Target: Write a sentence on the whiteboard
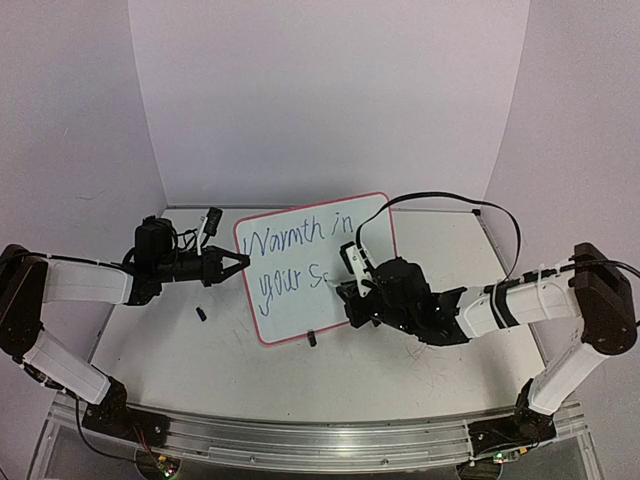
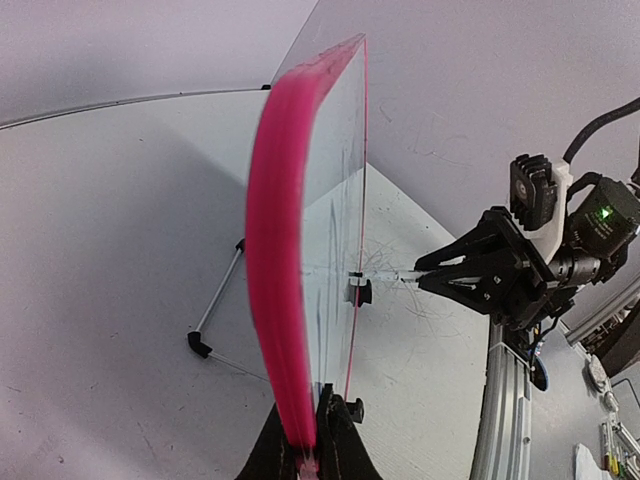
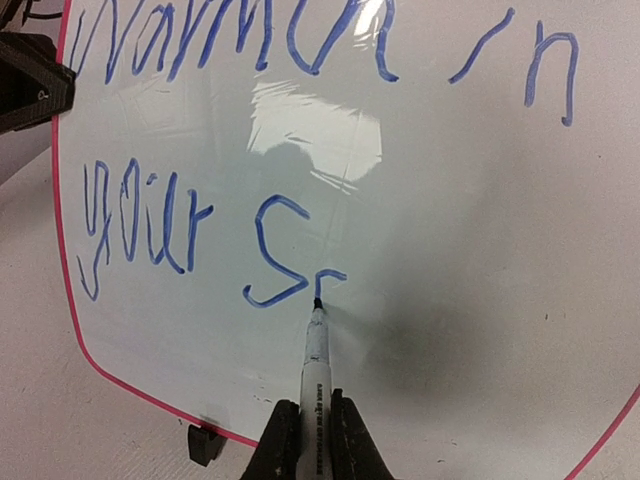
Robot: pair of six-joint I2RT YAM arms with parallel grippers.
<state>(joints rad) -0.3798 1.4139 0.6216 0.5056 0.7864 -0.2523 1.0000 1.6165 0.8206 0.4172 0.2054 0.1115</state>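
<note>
tabletop (image 1: 180, 360): big flat white surface, dull finish, scuffed all over with faint grey scribbles.
whiteboard (image 1: 300, 305): stood near the middle of the tabletop between the two arms, propped leaning back. Small glossy rectangle, glare can be seen on it, with rounded corners and a thin pink-red frame.
wire stand (image 2: 215, 300): thin metal wire behind the board, capped with a black foot.
left end effector (image 2: 315, 440): pressed together on the board's left edge, the pink frame pinched between the fingers. The board is probably braced that way.
right end effector (image 3: 308, 430): clamped on the marker's barrel, low in front of the board.
sentence (image 1: 293, 240): slanted dark blue script. "Warmth in" is written on top, "your" below, then a big S and a bit of a second letter. So three words are done and the fourth is barely started, most of it judged left to write.
marker (image 3: 315, 350): slim pale barrel, dark tip set on the board at the end of the last stroke.
</note>
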